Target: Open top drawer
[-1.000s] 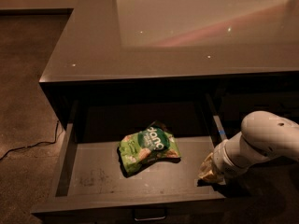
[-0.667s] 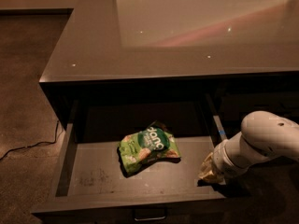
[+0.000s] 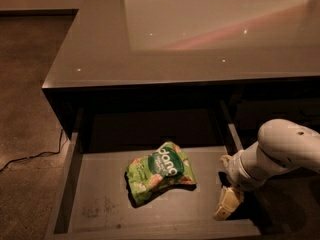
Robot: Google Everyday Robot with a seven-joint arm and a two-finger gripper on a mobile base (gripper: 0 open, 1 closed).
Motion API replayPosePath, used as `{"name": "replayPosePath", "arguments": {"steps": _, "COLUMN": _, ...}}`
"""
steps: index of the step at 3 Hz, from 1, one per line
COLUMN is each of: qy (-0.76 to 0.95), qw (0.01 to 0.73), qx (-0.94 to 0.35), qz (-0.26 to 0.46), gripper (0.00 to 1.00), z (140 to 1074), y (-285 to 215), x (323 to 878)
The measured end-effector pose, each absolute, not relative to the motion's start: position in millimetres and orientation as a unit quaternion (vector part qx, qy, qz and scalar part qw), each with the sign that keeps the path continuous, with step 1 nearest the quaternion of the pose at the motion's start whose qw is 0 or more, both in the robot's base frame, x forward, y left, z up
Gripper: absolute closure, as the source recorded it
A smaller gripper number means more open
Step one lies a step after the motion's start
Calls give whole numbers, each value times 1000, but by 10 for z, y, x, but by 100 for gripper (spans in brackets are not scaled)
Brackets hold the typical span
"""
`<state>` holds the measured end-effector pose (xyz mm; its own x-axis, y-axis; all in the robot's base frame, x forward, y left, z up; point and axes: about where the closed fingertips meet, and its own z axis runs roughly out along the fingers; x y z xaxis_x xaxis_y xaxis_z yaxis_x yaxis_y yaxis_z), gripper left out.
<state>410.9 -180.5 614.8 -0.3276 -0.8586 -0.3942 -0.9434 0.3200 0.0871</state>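
Note:
The top drawer (image 3: pixel 95 204) stands pulled far out from under the counter, its light grey tray open to view; its front and pull lie below the picture's bottom edge. A green snack bag (image 3: pixel 159 178) lies in the middle of the tray. My gripper (image 3: pixel 227 200) hangs at the drawer's right front corner, just inside the right wall, to the right of the bag and apart from it. The white arm (image 3: pixel 280 151) reaches in from the right.
A glossy grey counter top (image 3: pixel 150 44) overhangs the drawer's back. A dark cable (image 3: pixel 30 156) trails on the speckled floor at the left. Another dark compartment (image 3: pixel 270 114) sits right of the drawer.

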Motion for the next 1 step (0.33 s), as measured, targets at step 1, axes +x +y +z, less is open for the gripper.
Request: {"name": "replayPosePath", "arguments": {"steps": 1, "qy": 800, "qw": 139, "qx": -563, "qz": 152, "gripper": 0, "z": 6148, "y": -1805, "x": 4109}}
